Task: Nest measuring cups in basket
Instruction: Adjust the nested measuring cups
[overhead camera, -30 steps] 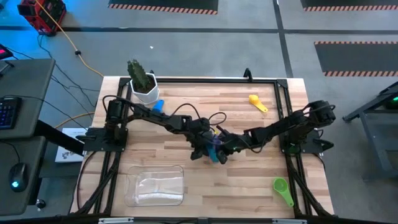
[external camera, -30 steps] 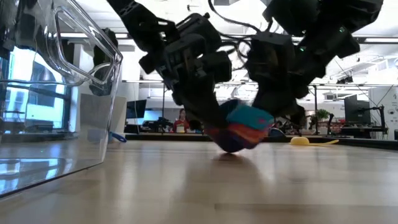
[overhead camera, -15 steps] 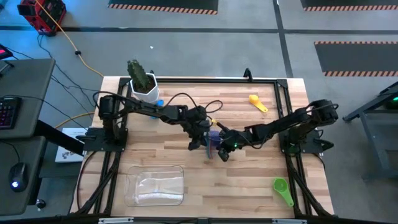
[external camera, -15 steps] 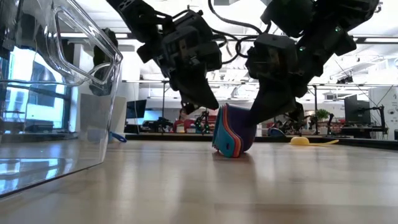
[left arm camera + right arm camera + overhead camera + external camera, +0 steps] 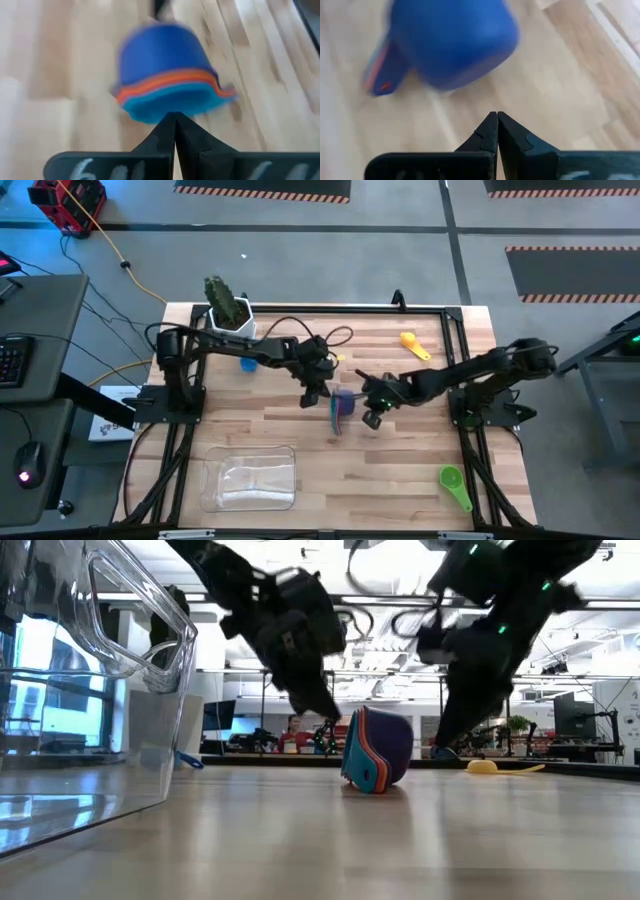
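Both pincers have drawn back from the nested stack of measuring cups (image 5: 342, 407), which now lies tipped on its side on the desk (image 5: 400, 470), free of any grip. Left pincer (image 5: 312, 395) sits just beside the stack on one flank, right pincer (image 5: 372, 417) on the other; both have their fingers closed on nothing. Step in hand: partial nesting, stack released. Yellow cup (image 5: 414, 344) and green cup (image 5: 455, 486) lie well apart from either pincer. Next move probably calls for reopening one pincer, regripping the stack and carrying it to the basket (image 5: 250, 479).
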